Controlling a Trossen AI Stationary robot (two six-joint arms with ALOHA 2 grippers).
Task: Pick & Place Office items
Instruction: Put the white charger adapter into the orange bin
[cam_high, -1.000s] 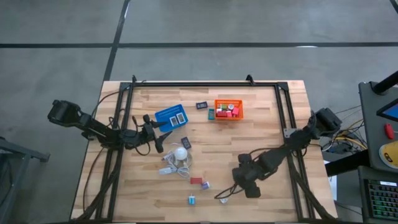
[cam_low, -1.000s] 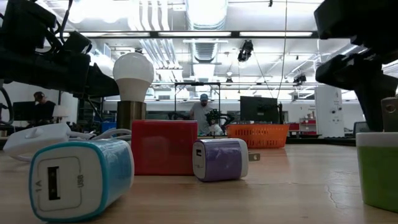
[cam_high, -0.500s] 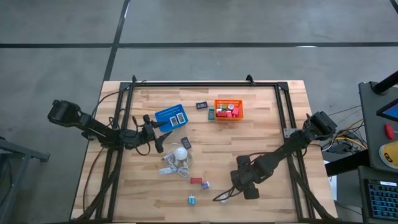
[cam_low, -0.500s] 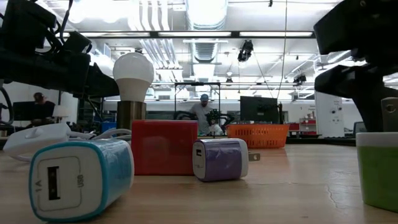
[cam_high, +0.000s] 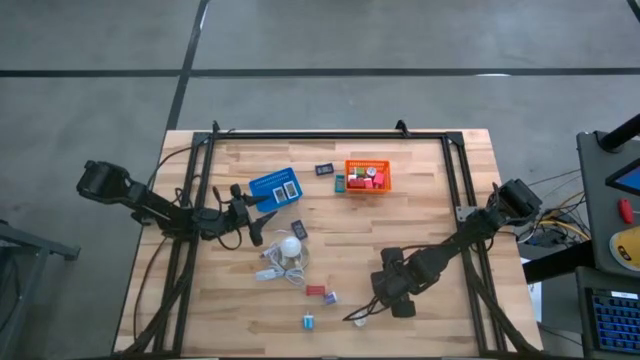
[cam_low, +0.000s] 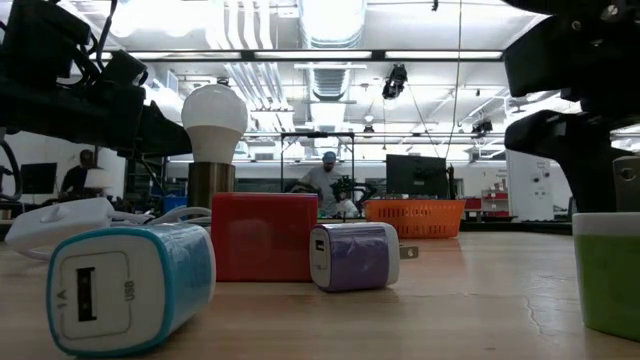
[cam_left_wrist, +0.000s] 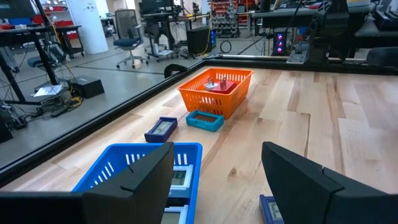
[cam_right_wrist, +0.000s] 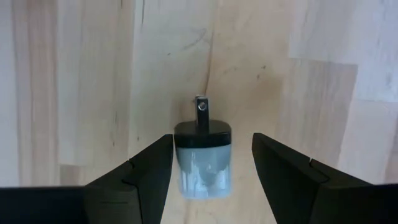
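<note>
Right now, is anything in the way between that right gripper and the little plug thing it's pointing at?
Nothing visible is. The right gripper is open, its fingers on either side of the small charger plug on the bare wooden table; no other item lies between them.

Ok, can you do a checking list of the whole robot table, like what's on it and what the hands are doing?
Surface: wooden table, no spills seen.
Job's things: small pieces in the orange basket and the blue basket; red block, purple charger and blue charger lie loose.
Clutter: white bulb.
Hands: left hand open and empty, near the blue basket; right hand open, one finger on either side of a pale charger lying on the table.
Cables: white cord beside the white bulb.
Surroundings: person far behind the table.
</note>
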